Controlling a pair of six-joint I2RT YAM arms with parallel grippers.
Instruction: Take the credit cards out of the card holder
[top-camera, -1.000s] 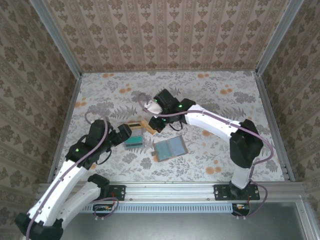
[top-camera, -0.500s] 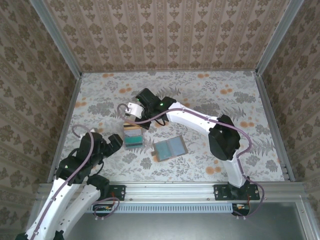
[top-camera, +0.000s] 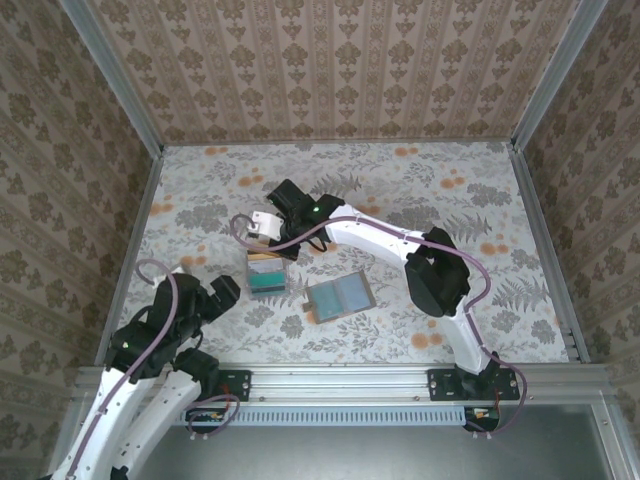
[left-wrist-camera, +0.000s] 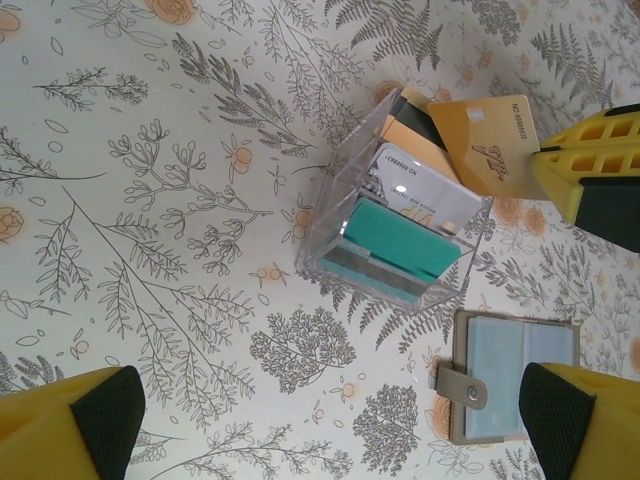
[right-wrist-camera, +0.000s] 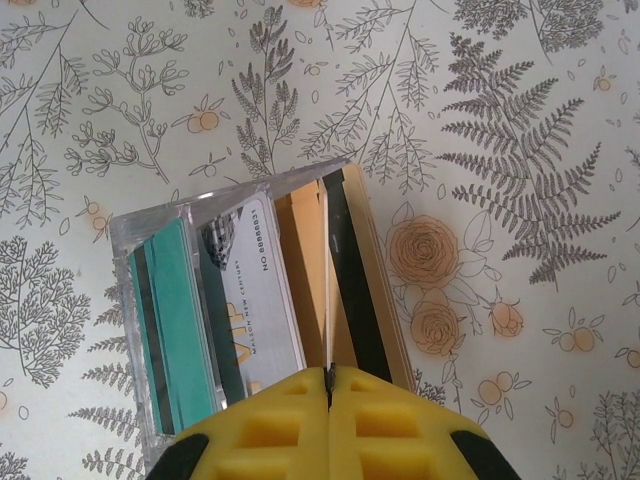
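White floral table: a patterned surface inside papered walls, with both my arms bolted at its near edge.
Right arm: it reaches from the near right across to the left of centre.
Right pincer: pressed together, its yellow fingers pinching a tan-orange card by one short end, above the far end of the clear tray.
Left pincer: spread as wide as it goes and holding nothing. It hovers a short way left of the tray.
Clear tray: a see-through box left of centre, with stored cards standing on edge in a row: teal, white with grey lettering, tan and black.
Card holder: it lies open and flat on the table just right of the tray and nearer to me. Its blue-grey lining faces up and its snap tab sticks out on one side.
Held card: dark lettering shows on its face. It tilts over the tray's far corner, and I cannot tell whether its free end touches the tray.
Change over the last second: my right pincer was beside the tray's right side and is now over its far end. My left pincer was close to the tray's left side and has pulled back toward its base. Tray and card holder lie where they were.
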